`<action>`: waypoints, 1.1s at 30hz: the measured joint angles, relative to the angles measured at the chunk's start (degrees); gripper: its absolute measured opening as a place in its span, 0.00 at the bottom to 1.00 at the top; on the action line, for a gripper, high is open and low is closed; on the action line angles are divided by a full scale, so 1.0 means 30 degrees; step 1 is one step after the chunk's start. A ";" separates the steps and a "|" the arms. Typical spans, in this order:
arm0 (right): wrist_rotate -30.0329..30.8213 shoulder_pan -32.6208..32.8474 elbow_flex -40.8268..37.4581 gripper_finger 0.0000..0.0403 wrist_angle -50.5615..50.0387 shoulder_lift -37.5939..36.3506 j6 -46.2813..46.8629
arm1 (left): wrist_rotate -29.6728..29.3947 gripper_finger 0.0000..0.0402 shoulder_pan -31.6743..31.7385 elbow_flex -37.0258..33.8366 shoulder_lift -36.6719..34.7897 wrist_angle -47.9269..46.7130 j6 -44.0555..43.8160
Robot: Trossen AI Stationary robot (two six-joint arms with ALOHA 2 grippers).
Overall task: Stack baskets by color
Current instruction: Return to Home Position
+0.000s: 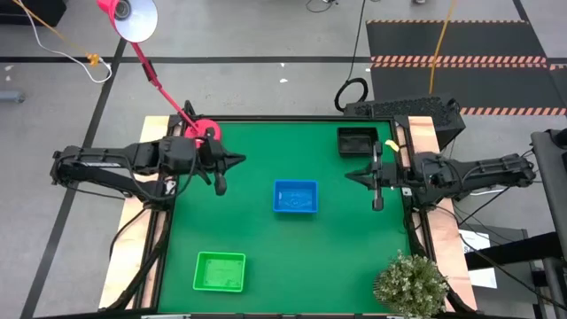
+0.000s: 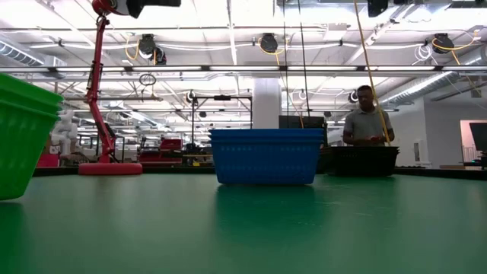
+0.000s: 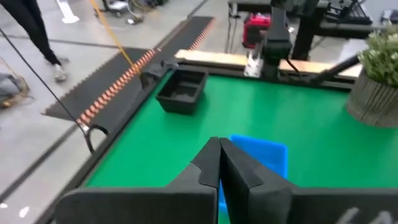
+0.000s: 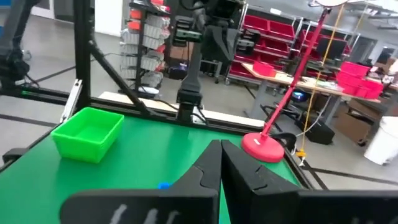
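Three stacks of baskets stand apart on the green table, each resting on its bottom. A blue stack [image 1: 295, 197] [image 2: 266, 156] is in the middle, a bright green stack [image 1: 219, 271] [image 4: 89, 134] is near the front left, and a black stack [image 1: 357, 140] [image 3: 182, 90] is at the far right. My left gripper [image 1: 239, 160] [image 3: 221, 146] hovers shut above the table's left part, pointing toward the blue stack [image 3: 264, 155]. My right gripper [image 1: 348, 176] [image 4: 221, 149] hovers shut at the right, pointing toward the table's left. Neither holds anything.
A red lamp base [image 1: 204, 130] [image 2: 110, 168] stands at the far left edge, its stem slanting up to the lamp head [image 1: 133, 16]. A potted plant [image 1: 409, 283] sits at the front right corner. A person [image 2: 367, 118] stands beyond the table.
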 joint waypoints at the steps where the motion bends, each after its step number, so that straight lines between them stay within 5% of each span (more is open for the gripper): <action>1: -0.0015 0.0007 -0.0434 0.00 0.0279 -0.0178 0.0002 | 0.0219 0.02 0.0005 -0.0178 -0.0005 0.0012 -0.0079; 12: -0.1200 0.0009 -0.4755 0.00 0.2082 -0.3290 0.0181 | 0.2156 0.01 -0.0052 -0.1948 -0.0005 0.0114 -0.2604; 33: -0.1509 0.0015 -1.0327 0.00 0.2788 -1.0660 -0.0394 | 0.2197 0.01 -0.0141 -0.2455 -0.0005 0.1014 -0.3134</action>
